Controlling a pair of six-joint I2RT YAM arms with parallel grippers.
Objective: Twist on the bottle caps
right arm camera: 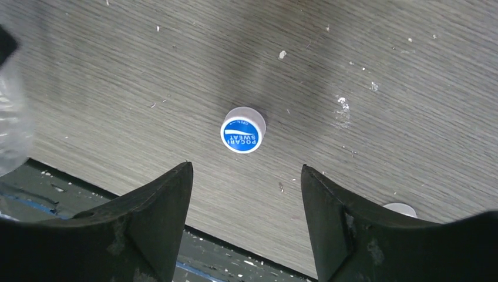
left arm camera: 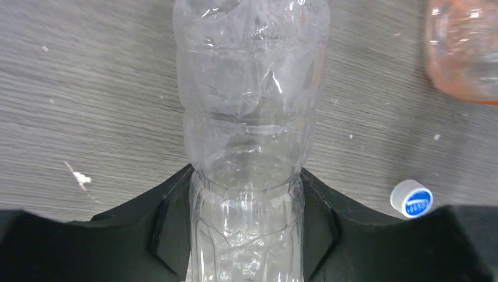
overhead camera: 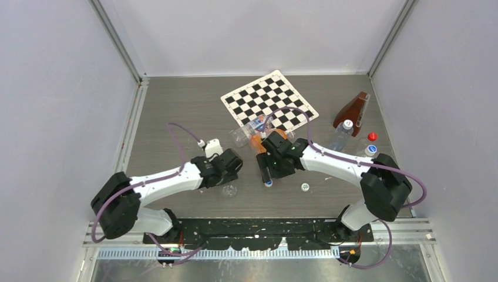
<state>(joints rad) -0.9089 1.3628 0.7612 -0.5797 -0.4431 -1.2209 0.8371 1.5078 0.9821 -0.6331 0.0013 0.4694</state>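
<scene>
My left gripper is shut on a clear, crumpled plastic bottle; its jaws press both sides of the body. The bottle shows faintly in the top view. My right gripper is open and empty, hovering just above a white cap with a blue label, which lies on the table and also shows in the left wrist view. A second white cap lies to its right, its edge peeking past my right finger.
An orange-tinted bottle and a labelled clear bottle lie behind the grippers by the checkerboard. At the right stand a capped clear bottle, a brown bottle, a red cap and another pale cap.
</scene>
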